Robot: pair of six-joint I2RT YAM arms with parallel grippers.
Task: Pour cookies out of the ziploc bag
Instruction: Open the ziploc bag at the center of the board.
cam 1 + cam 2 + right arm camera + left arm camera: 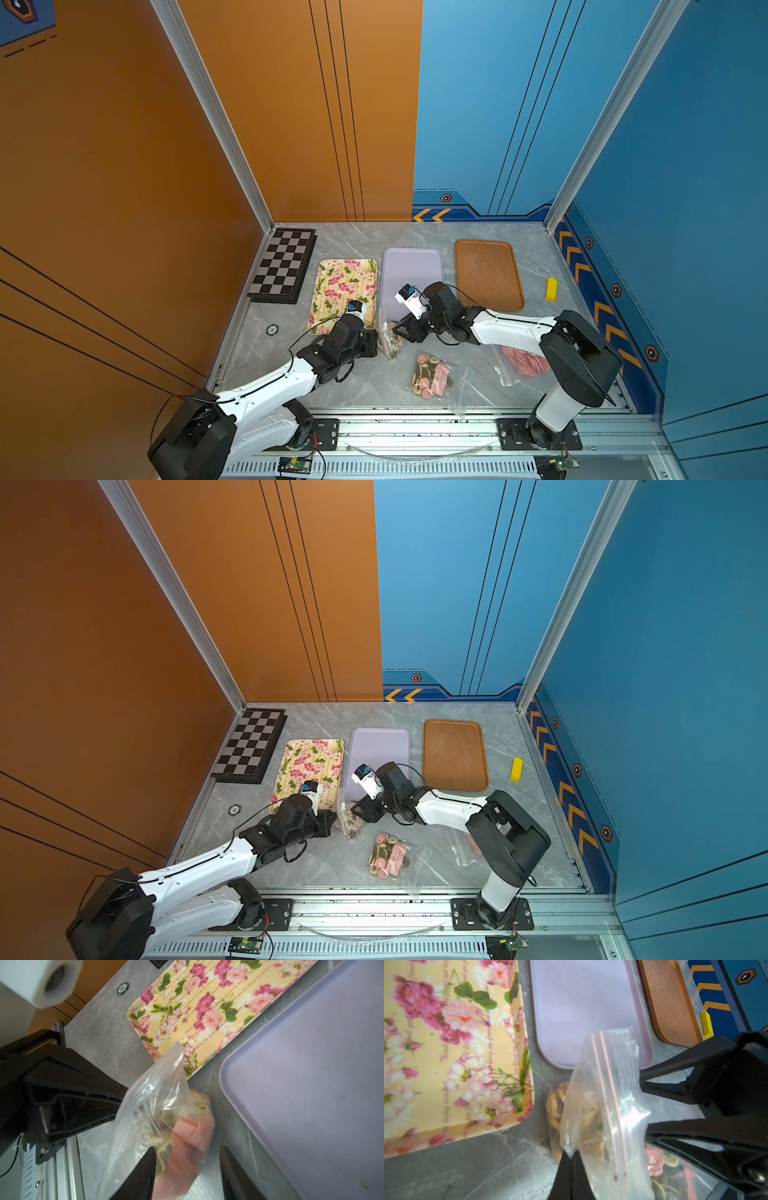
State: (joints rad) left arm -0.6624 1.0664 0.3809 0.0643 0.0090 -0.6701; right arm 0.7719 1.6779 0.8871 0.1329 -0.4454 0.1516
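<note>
Firmly, left tool (570, 1154) pinches clear ziploc bag (602, 1088) of tan and pink cookies (193, 1136); right tool (188, 1148) gapes.

Marble table (415, 235) carries chessboard (282, 266), 3 trays (411, 266), yellow block (551, 288), chip (272, 329), cookie bags (432, 376).

Grey marble-patterned bench (365, 237), orange wall on the left, blue wall at the back right and right.

We log a black-and-grey chessboard (282, 266) in the far left corner, against the orange wall. Three trays sit in a row, close together but not touching: floral tray (336, 278), yellow with pink roses and script lettering; lilac tray (411, 266), plain; brown tray (488, 274), its surface scuffed.

Yellow block (551, 288) lies flat between the brown tray and the right wall, apart from both.

Poker chip (272, 330) lies near the left edge, in front of the chessboard; we read "50" on it in the right wrist view (123, 988).
</note>
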